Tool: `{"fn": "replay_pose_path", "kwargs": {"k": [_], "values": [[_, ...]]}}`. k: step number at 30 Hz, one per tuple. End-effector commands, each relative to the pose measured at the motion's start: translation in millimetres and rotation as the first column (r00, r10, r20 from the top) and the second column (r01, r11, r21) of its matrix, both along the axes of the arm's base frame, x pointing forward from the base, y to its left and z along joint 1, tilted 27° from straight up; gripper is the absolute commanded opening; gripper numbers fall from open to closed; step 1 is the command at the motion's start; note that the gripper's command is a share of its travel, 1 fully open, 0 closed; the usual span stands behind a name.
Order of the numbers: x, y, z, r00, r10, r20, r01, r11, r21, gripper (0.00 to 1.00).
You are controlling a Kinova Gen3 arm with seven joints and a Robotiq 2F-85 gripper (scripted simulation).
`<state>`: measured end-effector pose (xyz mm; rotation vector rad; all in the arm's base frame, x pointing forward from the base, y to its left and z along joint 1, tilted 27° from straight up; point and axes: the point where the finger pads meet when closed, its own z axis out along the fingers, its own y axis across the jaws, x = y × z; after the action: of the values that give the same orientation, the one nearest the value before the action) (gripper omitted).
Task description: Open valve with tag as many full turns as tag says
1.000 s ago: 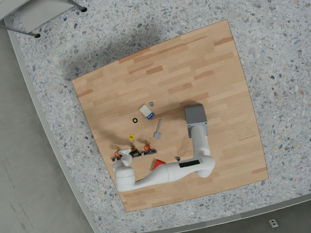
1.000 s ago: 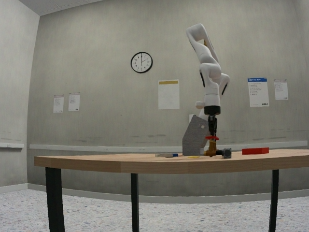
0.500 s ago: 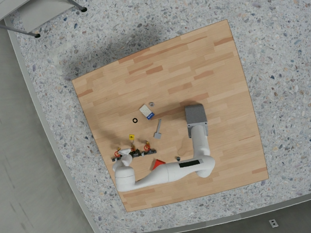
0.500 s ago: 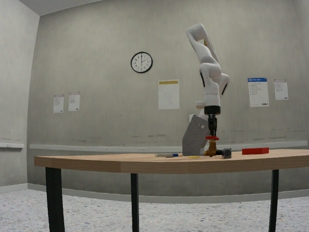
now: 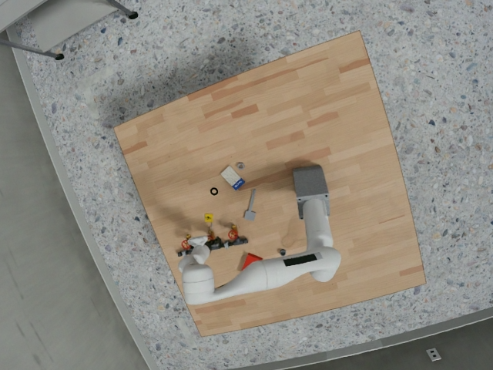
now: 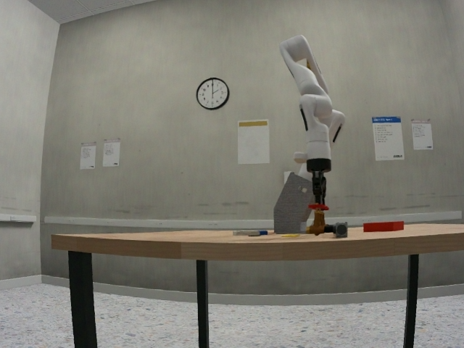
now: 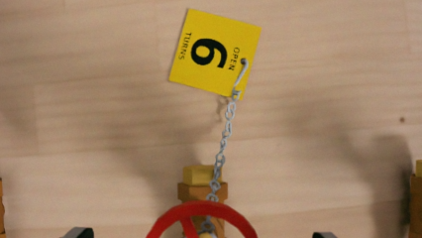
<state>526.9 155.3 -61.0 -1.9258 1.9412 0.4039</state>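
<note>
Three brass valves with red handwheels sit in a row on a dark pipe (image 5: 215, 243) near the table's front left. A yellow tag (image 7: 215, 53) reading "OPEN 6 TURNS" is chained to the middle valve, whose red handwheel (image 7: 200, 222) shows at the bottom of the wrist view. The tag also shows from above (image 5: 208, 217). My gripper (image 7: 201, 233) is open, its fingertips wide apart on either side of that handwheel and not touching it. From the side, the gripper (image 6: 318, 194) points straight down just above the handwheel (image 6: 318, 206). From above, the arm's wrist (image 5: 197, 243) hides most of the middle valve.
The left valve (image 5: 185, 243) and the right valve (image 5: 233, 232) flank the gripper closely. A red block (image 5: 250, 260) lies under the forearm. A grey scraper (image 5: 251, 206), a white and blue box (image 5: 232, 177), a black ring (image 5: 214, 188) and a nut (image 5: 239, 163) lie farther back.
</note>
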Motion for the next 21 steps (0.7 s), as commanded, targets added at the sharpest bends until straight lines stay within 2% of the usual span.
{"fn": "replay_pose_path", "kwargs": {"k": [1,13,21], "values": [[0.8,-0.5,0.8,1.0,-0.016,-0.006,0.016,1.0,0.001,1.0],[0.8,-0.6,0.8,0.984,-0.158,-0.079,0.159,0.987,0.004,1.0],[0.8,-0.6,0.8,0.913,-0.362,-0.189,0.367,0.93,-0.01,1.0]]}}
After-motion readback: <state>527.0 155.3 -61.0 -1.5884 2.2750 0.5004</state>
